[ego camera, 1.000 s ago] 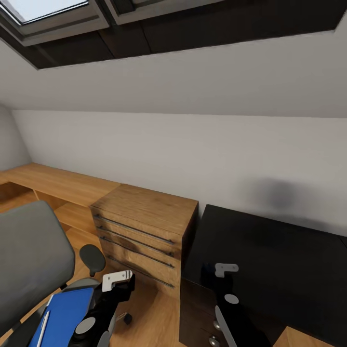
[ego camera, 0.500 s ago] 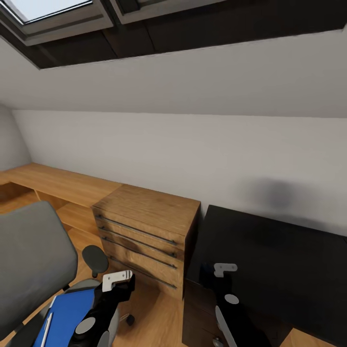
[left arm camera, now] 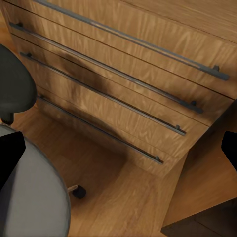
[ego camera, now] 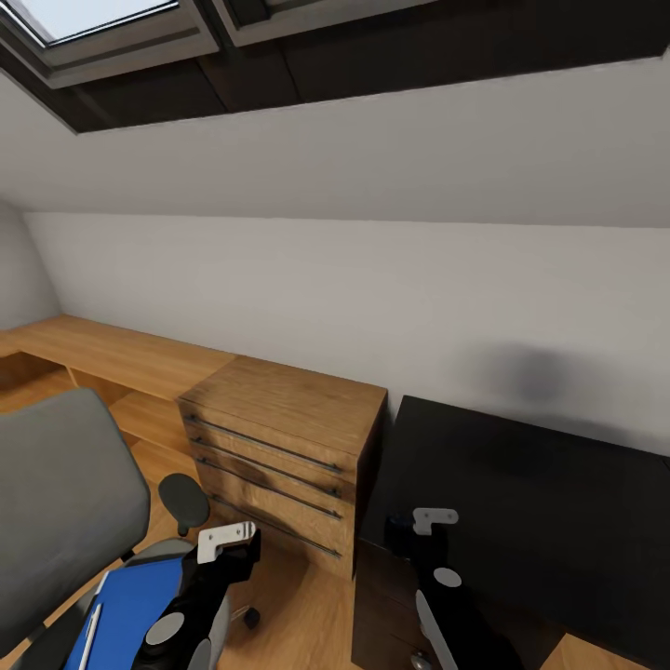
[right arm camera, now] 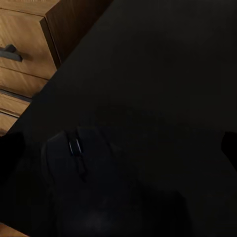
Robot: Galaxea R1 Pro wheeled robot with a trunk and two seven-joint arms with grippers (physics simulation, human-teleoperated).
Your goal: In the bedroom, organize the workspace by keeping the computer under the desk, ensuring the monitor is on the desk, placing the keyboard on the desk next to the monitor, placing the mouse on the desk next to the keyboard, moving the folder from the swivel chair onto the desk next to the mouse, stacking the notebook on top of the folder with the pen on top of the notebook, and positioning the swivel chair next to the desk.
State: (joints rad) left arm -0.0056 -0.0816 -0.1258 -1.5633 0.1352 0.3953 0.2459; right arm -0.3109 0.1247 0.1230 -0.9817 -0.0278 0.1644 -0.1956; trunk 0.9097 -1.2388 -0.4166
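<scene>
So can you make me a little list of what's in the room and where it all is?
chair: left, grey
folder: blue, on the chair seat
pen: white, lying on the folder
dresser: wooden, between chair and desk
desk: black, right
mouse: dark, on the desk
left gripper: open
right gripper: open, above the mouse

Black arms (ego camera: pixel 200 596) with grey round joint caps and white brackets.

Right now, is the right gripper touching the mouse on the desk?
Apart. The right wrist view shows the mouse lying on the black desk ahead of the right gripper, whose fingertips sit wide at the picture's edges, clear of it.
</scene>
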